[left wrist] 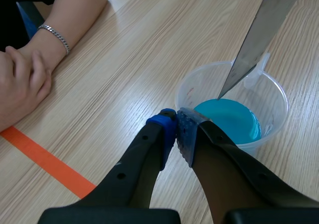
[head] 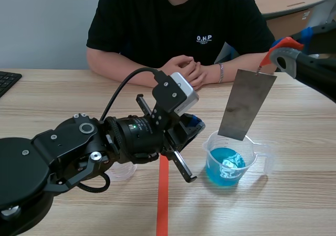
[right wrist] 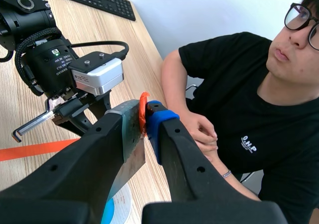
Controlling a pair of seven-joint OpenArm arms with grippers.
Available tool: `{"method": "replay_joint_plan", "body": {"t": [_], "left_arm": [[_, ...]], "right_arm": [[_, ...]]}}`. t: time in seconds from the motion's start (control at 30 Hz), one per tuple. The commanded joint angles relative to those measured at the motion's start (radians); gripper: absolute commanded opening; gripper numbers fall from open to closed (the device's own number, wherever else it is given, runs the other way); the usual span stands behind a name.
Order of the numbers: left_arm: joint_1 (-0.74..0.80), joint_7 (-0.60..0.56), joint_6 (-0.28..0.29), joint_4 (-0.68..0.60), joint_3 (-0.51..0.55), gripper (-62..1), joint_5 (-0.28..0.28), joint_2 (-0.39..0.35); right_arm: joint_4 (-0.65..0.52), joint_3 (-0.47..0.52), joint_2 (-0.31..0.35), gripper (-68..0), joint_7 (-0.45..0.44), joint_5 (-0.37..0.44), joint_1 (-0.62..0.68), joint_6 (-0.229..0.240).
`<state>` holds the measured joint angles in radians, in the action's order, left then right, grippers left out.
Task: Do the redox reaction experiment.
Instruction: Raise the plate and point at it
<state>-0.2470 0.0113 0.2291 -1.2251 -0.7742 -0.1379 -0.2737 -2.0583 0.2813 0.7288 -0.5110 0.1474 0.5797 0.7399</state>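
Since the metal plate [head: 247,105] hangs nearly upright, slightly tilted, from the right gripper [right wrist: 144,117], which is clamped on the orange piece above its top edge, the beaker [head: 262,152] lies straight below. The plate's lower corner is within the rim, seemingly not yet in the blue liquid [head: 226,165]. Likely next: lower it. Left gripper [left wrist: 177,129] clenched on nothing, low over the tabletop [head: 294,204], just beside the beaker's near rim.

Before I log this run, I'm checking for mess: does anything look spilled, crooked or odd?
No spill shows around the beaker of blue liquid. The one askew thing is the metal plate, hanging tilted from the right gripper, only its lower corner inside the rim.
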Motion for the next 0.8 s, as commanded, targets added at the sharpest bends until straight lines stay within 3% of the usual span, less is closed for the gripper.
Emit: {"method": "replay_joint_plan", "body": {"t": [0.0,0.77], "left_arm": [[-0.017,-0.014,-0.002,-0.013,0.0,-56.9,-0.006,0.01],[-0.016,-0.014,-0.003,-0.014,0.0,-56.9,-0.006,-0.013]], "right_arm": [[-0.009,0.012,0.013,-66.0,-0.01,0.018,-0.009,0.006],[-0.009,0.012,0.013,-66.0,-0.01,0.018,-0.009,0.006]]}}
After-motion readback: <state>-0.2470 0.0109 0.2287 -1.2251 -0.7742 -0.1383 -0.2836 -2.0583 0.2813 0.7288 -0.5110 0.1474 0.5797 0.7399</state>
